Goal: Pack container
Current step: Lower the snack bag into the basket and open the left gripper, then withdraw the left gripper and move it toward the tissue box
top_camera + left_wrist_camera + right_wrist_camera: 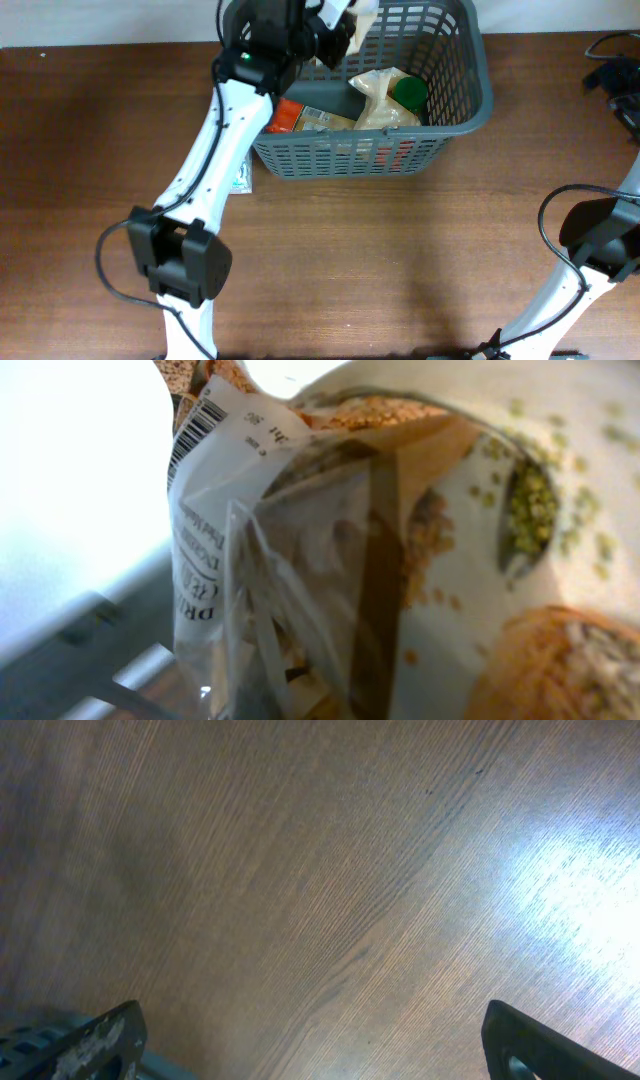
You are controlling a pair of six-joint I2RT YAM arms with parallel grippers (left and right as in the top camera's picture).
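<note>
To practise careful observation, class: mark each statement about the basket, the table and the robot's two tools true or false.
1. The container stands on a wooden table. True.
2. The container is empty. False: it holds several packages, and a green lid shows among them.
3. The right tool is open above bare wood. True.
4. The left tool rests on the table. False: it is above the container, shut on a barcoded packet.

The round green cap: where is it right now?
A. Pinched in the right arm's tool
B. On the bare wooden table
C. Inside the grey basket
C: the green cap lies among food packets within the walls of the grey basket, not on the table.
</note>
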